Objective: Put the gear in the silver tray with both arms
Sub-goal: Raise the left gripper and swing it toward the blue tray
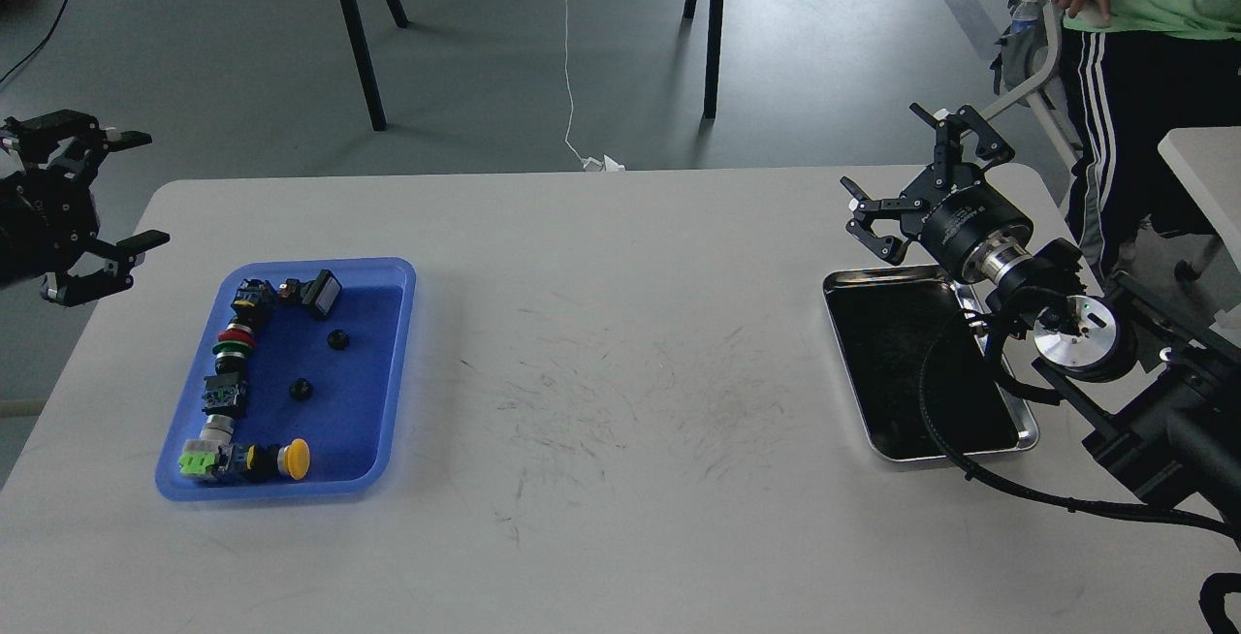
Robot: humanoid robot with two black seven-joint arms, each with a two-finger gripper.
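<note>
Two small black gears lie on the floor of the blue plastic tray (pixel 388 372) at the left: one (pixel 337 339) further back, one (pixel 301 389) nearer. The silver tray (pixel 877 447) with a dark reflective bottom sits at the right; nothing shows in it. My left gripper (pixel 136 190) is open and empty, raised at the table's left edge, left of the blue tray. My right gripper (pixel 897 174) is open and empty, above the silver tray's far edge. My right arm hides the silver tray's right rim.
Several push buttons and switch parts (pixel 233 363) line the blue tray's left side, with a yellow button (pixel 294 459) at its front. A person (pixel 1144 52) stands beyond the table's far right corner. Black stand legs (pixel 354 33) rise behind the table.
</note>
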